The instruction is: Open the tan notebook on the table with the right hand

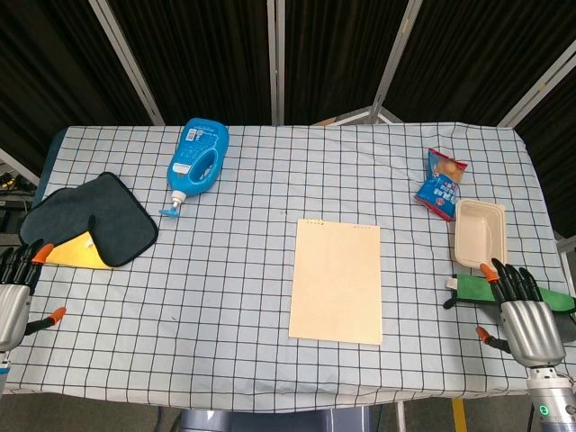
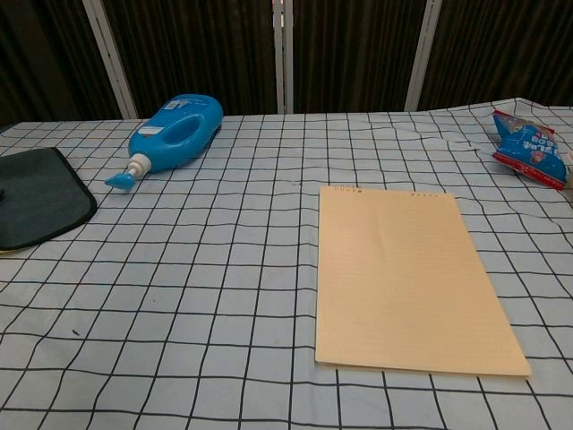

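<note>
Flat and closed, the tan notebook [image 1: 336,281] lies near the middle of the table, a little toward the robot's right, a faintly lined page facing up with a faint row of small marks along the far edge; in the chest view its near edge shows a thin stack of pages. Nothing touches it. At the near right corner the right hand [image 1: 525,317] hovers well apart from the notebook, fingers spread and holding nothing, just in front of a green and black object [image 1: 472,288]. At the near left edge the left hand [image 1: 13,292] is likewise open and empty, fingers apart. A white cloth with a black grid [image 1: 225,315] covers the table. On it also lie a blue bottle [image 1: 198,157] on its side, a dark grey cloth [image 1: 90,216] over something yellow [image 1: 72,252], a blue snack packet [image 1: 440,184] and a beige tray [image 1: 479,231]. Behind stand dark curtains [image 1: 342,54] with metal poles [image 1: 126,54].
</note>
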Action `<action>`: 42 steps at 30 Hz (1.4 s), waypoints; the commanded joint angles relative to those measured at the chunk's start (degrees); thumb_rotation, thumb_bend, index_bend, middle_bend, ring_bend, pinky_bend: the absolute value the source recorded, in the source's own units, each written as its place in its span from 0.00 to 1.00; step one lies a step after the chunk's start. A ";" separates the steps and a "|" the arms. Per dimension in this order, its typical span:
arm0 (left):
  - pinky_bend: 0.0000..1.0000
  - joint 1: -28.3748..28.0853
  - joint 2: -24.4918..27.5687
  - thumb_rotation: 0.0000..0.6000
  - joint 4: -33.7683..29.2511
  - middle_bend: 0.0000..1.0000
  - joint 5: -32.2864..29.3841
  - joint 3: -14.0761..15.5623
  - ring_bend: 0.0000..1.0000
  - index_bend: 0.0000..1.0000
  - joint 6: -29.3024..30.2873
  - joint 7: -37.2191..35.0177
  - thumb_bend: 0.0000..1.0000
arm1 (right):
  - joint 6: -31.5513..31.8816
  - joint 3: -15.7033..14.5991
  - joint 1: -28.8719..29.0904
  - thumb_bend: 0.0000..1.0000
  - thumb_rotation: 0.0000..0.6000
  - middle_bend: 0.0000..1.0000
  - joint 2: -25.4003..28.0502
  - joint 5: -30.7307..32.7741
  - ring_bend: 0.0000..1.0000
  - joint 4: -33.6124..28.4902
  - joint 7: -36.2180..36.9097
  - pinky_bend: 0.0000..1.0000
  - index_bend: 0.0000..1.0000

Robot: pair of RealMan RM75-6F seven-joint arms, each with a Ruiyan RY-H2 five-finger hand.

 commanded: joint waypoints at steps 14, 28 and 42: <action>0.00 -0.24 0.57 1.00 -0.38 0.00 -0.68 -0.36 0.00 0.00 -0.64 -1.03 0.13 | -4.32 -4.35 1.09 0.12 1.00 0.00 -2.91 -4.86 0.00 -1.42 -0.83 0.00 0.00; 0.00 -0.01 1.03 1.00 -0.82 0.00 -1.06 -0.81 0.00 0.00 0.01 -1.60 0.13 | -12.66 -3.48 4.30 0.16 1.00 0.00 -14.55 0.11 0.00 4.52 -6.91 0.00 0.00; 0.00 -0.05 0.92 1.00 -0.63 0.00 -1.31 -0.99 0.00 0.00 -0.04 -1.86 0.13 | -14.18 -3.22 5.54 0.16 1.00 0.00 -20.44 2.05 0.00 5.65 -6.66 0.00 0.00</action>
